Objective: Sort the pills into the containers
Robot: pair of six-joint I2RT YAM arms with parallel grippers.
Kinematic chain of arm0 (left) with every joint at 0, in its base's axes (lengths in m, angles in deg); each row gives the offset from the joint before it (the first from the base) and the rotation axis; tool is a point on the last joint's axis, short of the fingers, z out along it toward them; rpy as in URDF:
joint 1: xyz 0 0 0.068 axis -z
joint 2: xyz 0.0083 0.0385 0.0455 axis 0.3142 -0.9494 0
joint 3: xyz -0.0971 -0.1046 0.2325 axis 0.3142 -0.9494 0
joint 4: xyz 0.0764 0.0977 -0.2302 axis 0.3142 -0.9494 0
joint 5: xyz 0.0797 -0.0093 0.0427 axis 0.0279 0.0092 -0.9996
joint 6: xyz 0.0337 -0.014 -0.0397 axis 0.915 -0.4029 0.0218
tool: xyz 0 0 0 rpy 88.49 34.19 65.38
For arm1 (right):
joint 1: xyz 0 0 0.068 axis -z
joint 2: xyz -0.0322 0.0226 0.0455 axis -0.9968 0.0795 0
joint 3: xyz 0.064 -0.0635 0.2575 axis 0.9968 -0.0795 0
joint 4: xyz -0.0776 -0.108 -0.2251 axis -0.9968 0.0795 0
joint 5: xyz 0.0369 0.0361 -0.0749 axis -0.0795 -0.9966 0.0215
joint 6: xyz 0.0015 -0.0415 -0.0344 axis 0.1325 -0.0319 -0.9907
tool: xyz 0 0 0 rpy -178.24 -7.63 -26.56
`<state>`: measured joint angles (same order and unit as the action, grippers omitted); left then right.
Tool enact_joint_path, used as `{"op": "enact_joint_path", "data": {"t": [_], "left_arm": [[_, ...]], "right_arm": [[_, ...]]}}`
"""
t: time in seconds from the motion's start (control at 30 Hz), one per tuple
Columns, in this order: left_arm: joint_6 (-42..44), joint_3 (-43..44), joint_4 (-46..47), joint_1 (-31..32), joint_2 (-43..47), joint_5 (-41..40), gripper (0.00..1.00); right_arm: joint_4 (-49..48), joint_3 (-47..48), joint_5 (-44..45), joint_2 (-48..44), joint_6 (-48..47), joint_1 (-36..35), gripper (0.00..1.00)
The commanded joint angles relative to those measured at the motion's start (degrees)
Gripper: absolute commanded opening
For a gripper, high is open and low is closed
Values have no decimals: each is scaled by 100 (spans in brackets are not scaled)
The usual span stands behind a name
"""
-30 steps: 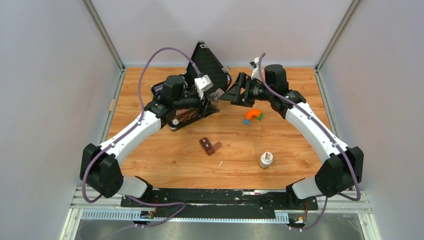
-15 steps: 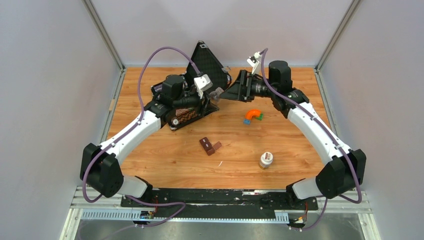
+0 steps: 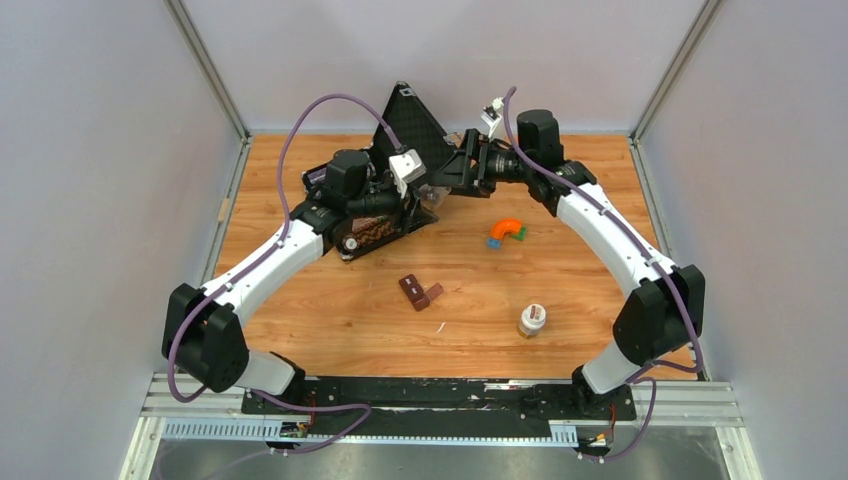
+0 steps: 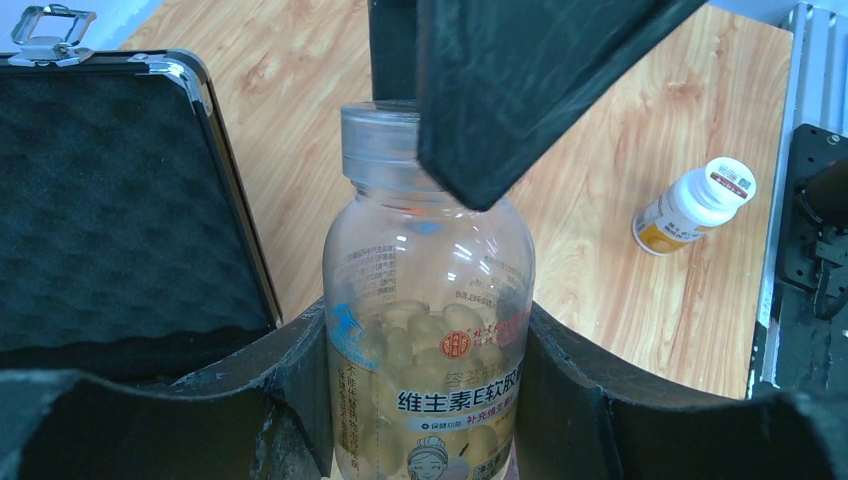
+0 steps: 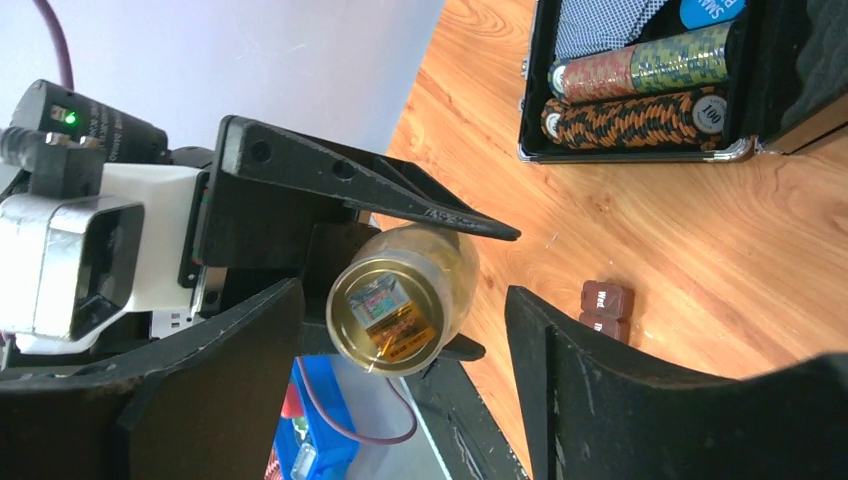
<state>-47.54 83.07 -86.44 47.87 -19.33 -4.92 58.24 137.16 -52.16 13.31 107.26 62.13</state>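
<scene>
My left gripper is shut on a clear bottle of pale yellow softgel pills, held above the table beside the black case; the same bottle shows small in the top view. My right gripper stands open around the bottle's cap, with a gap on each side. One of its fingers crosses in front of the cap in the left wrist view. The containers, a small dark brown strip, lie on the wood mid-table, also seen as containers past my right finger.
An open black case with poker chips sits back left, lid raised. A small white pill bottle stands front right. Orange, blue and green pieces lie behind it.
My right gripper has swung left and rolled, bringing its jaws around the cap of the bottle. The left arm and bottle have stayed put.
</scene>
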Motion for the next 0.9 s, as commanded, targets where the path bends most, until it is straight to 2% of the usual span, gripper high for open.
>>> {"op": "enact_joint_path", "data": {"t": [0.0,0.07,0.23,0.3,0.43,0.5,0.8,0.87], "left_arm": [[136,121,102,21,46,118,0],[144,132,79,20,34,127,0],[208,279,-127,13,-58,170,0],[208,283,-154,19,-71,213,0],[188,372,-288,14,-89,454,0],[223,367,-334,14,-49,614,0],[467,-196,-129,15,200,935,0],[438,-285,-72,17,230,878,0]], "right_arm": [[95,390,115,66,55,-49,71],[96,434,16,103,2,-58,62],[558,690,-481,128,-678,87,34],[561,650,-777,61,-892,193,28],[357,529,-1306,-82,-1554,307,26],[155,421,-1220,-168,-1702,325,27],[-741,-190,-1377,-486,-1510,493,28],[-756,-316,-1099,-528,-1549,494,28]]}}
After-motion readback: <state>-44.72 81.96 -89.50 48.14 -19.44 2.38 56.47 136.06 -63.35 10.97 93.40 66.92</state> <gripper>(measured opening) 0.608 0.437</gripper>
